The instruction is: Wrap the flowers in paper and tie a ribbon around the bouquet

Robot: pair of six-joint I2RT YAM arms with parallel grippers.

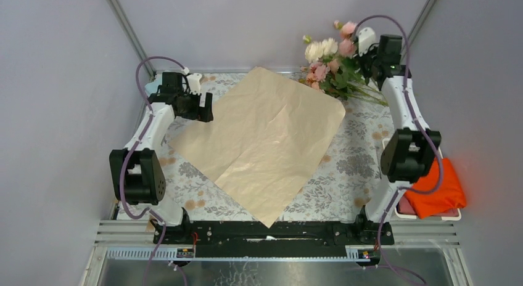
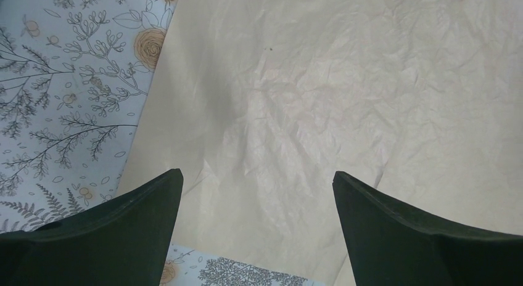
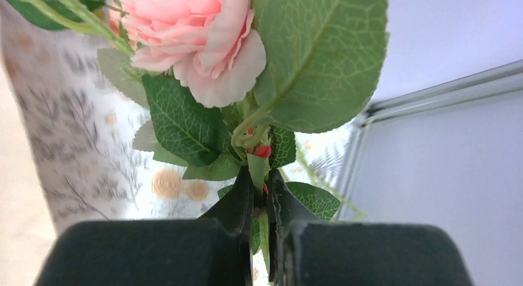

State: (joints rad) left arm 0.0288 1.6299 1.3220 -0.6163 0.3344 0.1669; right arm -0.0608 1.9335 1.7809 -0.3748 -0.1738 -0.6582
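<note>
1. At 1 o'clock on the table (image 1: 358, 169), our R end effector (image 3: 259, 188) is clamped on a thin stem of the flowers (image 1: 330, 61). The bunch sits by the 1 o'clock edge of the paper (image 1: 265, 138).
2. L end effector (image 2: 257, 175): fingers wide apart, holding nothing, over the paper's 9 o'clock side.
3. Risk: the pinch looks like one stem only, so the bunch may twist, sag or slip on lift. Trailing leaves could drag the paper.
4. Surface: floral print. Room: grey walls, orange cloth (image 1: 441, 190) at 4 o'clock.
</note>
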